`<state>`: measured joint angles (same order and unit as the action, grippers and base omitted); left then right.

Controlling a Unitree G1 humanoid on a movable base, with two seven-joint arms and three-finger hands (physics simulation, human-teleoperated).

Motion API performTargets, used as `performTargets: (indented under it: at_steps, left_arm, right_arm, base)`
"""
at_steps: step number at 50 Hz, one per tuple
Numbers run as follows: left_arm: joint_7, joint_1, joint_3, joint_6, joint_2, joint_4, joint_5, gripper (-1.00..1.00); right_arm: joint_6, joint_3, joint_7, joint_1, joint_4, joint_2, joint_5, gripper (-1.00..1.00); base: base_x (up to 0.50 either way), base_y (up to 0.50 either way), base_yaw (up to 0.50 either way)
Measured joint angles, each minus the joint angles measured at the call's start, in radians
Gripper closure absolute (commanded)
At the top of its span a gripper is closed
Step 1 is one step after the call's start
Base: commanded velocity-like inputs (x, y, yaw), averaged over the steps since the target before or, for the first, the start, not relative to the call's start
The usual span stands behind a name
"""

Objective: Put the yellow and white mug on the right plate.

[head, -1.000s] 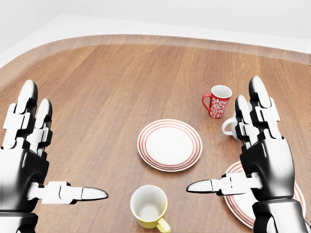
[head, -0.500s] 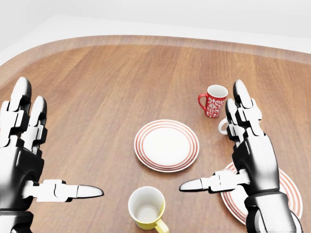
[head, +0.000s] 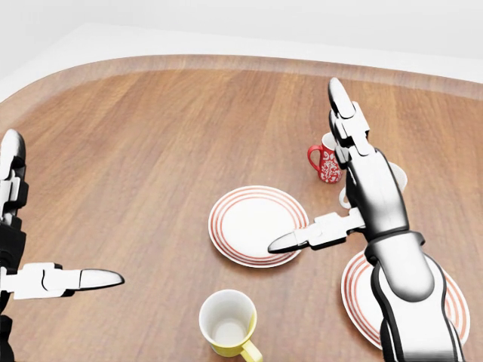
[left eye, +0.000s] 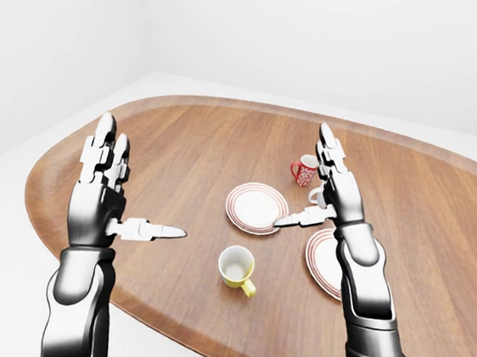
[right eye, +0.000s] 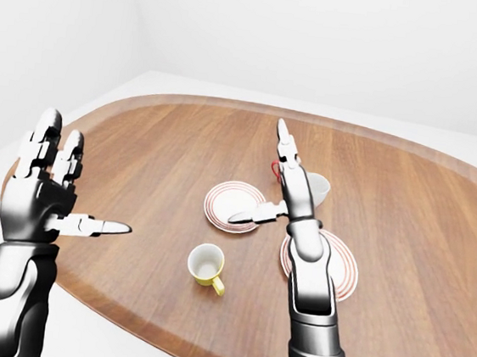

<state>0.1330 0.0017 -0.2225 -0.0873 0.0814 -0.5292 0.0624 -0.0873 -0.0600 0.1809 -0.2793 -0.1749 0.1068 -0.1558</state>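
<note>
yellow and white mug point(head: 229, 322) stands upright at bottom centre of the head view on the wooden table point(head: 151, 136), below the middle plate point(head: 257, 225). my right hand point(head: 355, 181) reaches fingers spread past the right plate point(head: 449, 302), hiding a white mug; my left hand point(left eye: 104, 194), lower left, spread too.

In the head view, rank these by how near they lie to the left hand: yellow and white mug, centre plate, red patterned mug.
From the left hand, at the view's left edge:
1. yellow and white mug, bottom centre, right of the hand.
2. centre plate, higher and further right.
3. red patterned mug, upper right, partly behind the right hand.
</note>
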Motion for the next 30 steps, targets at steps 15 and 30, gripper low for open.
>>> performTargets:
  at_steps: [15, 30]
  left_arm:
    - [0.006, -0.023, -0.055, 0.0, 0.028, 0.015, 0.021, -1.0]
    - [0.009, -0.027, -0.068, 0.0, 0.035, 0.018, 0.023, -1.0]
  right_arm:
    - [0.0, 0.041, 0.037, -0.118, 0.151, 0.008, -0.178, -1.0]
    - [0.0, 0.063, 0.083, -0.195, 0.302, 0.002, -0.346, -1.0]
  base:
    - [0.0, 0.0, 0.0]
    - [0.0, 0.0, 0.0]
